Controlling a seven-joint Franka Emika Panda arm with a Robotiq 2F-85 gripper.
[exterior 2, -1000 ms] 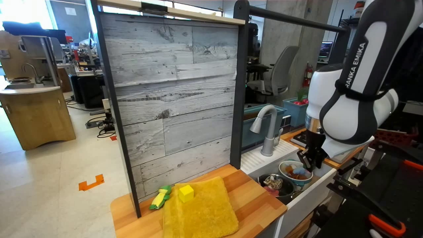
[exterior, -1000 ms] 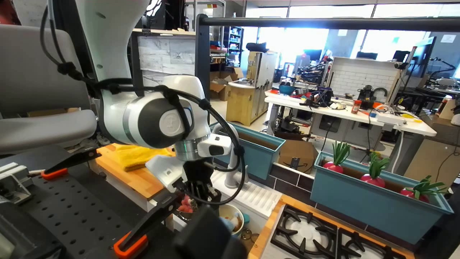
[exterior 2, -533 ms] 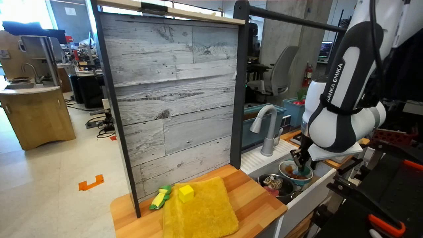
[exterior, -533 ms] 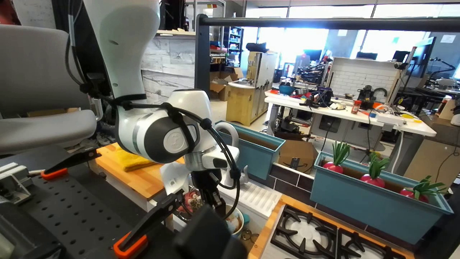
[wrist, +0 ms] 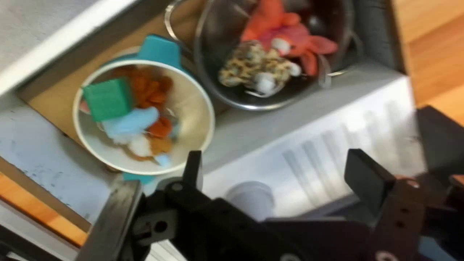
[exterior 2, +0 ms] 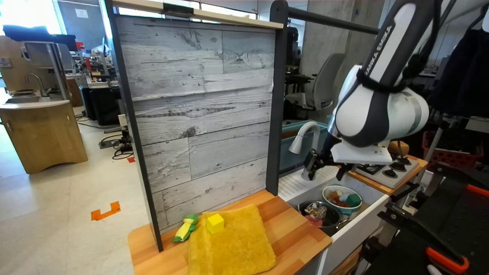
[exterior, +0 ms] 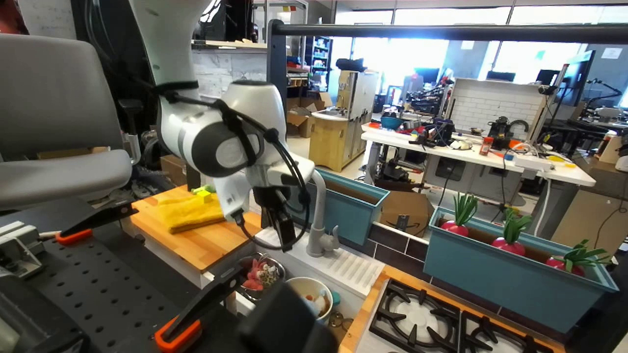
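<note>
Wooden counter lies left of the white sink in both exterior views. Your tool, spread wide and empty, hangs near the curved grey faucet; a boxy green block sits in the sink's right-hand round white-and-teal pot.

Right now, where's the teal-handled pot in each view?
Exterior view: teal-handled pot at bottom centre, partly behind a blurred dark object.
Exterior view: teal-handled pot right of centre, in the lower half.
Wrist view: teal-handled pot left of centre.
Shared landmark: dark metal pot, to its left in both exterior views, to its right in the wrist view.
</note>
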